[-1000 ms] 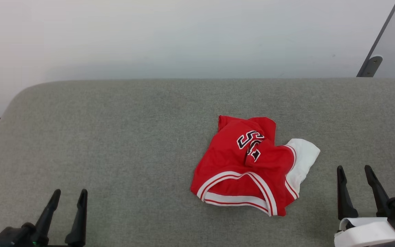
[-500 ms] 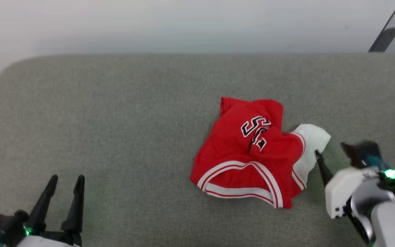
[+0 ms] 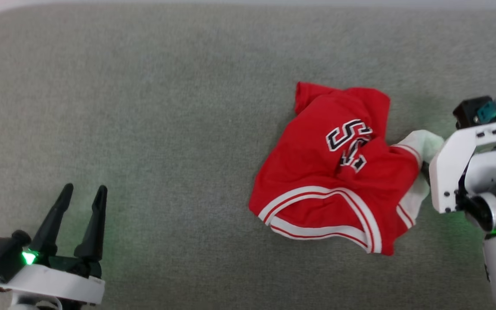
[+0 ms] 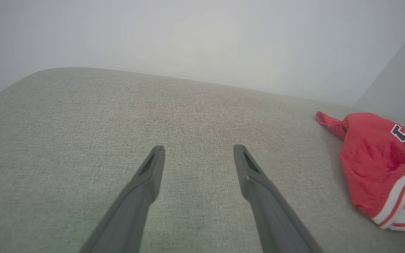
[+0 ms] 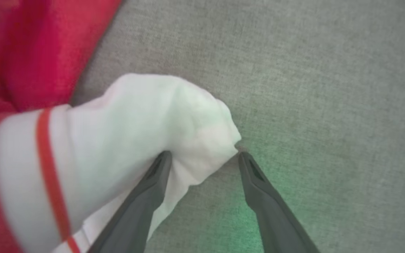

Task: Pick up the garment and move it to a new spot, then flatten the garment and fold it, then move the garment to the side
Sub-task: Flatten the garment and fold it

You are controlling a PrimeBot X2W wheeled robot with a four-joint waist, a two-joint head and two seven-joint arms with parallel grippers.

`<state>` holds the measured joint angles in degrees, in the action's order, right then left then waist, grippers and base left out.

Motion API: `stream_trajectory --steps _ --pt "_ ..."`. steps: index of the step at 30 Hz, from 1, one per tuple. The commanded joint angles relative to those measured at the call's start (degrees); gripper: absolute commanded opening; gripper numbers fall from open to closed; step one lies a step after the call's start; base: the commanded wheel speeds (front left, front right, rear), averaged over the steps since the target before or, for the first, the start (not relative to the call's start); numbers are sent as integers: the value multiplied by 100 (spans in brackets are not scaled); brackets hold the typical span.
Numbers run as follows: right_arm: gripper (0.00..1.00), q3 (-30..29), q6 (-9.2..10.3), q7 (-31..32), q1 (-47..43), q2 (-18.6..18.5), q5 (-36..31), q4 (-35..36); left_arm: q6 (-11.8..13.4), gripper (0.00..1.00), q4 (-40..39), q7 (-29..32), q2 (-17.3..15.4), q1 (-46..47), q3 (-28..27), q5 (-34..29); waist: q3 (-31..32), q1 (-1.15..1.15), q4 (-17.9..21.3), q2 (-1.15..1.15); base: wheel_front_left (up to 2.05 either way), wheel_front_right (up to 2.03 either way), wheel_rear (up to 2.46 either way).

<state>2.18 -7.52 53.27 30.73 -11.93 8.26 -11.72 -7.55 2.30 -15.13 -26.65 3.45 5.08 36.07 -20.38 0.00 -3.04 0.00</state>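
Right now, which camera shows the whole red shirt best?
The head view: nearly the whole crumpled garment lies in it. The left wrist view catches one red side; the right wrist view, close up, its white sleeve.

A grey-green, fabric-covered worktop (image 3: 144, 107) with a rounded corner is spreading across the head view, and a plain pale wall (image 4: 188, 35) is rising behind its far edge.

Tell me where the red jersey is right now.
The garment lies crumpled on the grey cushion, right of centre in the head view, with the end of its white sleeve between the fingers of the open right claw.
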Motion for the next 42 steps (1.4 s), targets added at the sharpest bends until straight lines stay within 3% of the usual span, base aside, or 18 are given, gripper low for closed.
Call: stream_trajectory --steps 1,2,3,4,5,12,22,29,38,40,41,42 --pt "100 49 6 98 -72 79 -61 -55 13 100 -8 0 -4 62 16 30 -247 0 -173 0 0 0 0" --pt "92 49 5 173 -100 165 -93 -8 13 100 -2 0 -4 77 33 39 -259 0 -184 0 0 0 0" --pt "41 31 4 224 -133 215 -113 46 13 100 1 0 -6 86 42 52 -270 0 -189 0 0 0 0" --pt "16 56 2 272 -187 218 -153 95 13 100 2 0 -7 95 56 61 -276 0 -191 0 0 0 0" --pt "0 74 2 265 -237 194 -213 184 13 100 6 0 -8 101 59 71 -278 0 -185 0 0 0 0" --pt "0 -410 9 -41 -579 -65 -455 1070 13 100 -22 0 -20 12 -22 81 -213 0 34 0 0 0 0" --pt "0 -2378 8 -458 -1300 -296 -693 2252 13 100 -211 0 -176 -7 -49 68 -323 0 372 0 0 0 0" --pt "0 -3890 8 -1017 -1482 177 -1342 2211 13 100 -253 0 -274 11 1 98 -410 0 417 0 0 0 0" --pt "0 -4726 8 -1989 -1137 738 -2152 1733 13 100 -209 0 -424 28 69 107 -350 0 400 0 0 0 0" --pt "42 -4762 8 -2281 -1083 778 -2226 1598 13 100 -204 0 -449 54 114 144 -304 0 421 0 0 0 0" --pt "100 -4751 8 -2428 -1073 807 -2236 1535 13 100 -215 0 -479 74 159 179 -269 0 431 0 0 0 0" --pt "100 -4728 8 -2585 -1090 821 -2241 1504 13 100 -231 0 -521 90 205 223 -231 0 441 0 0 0 0"
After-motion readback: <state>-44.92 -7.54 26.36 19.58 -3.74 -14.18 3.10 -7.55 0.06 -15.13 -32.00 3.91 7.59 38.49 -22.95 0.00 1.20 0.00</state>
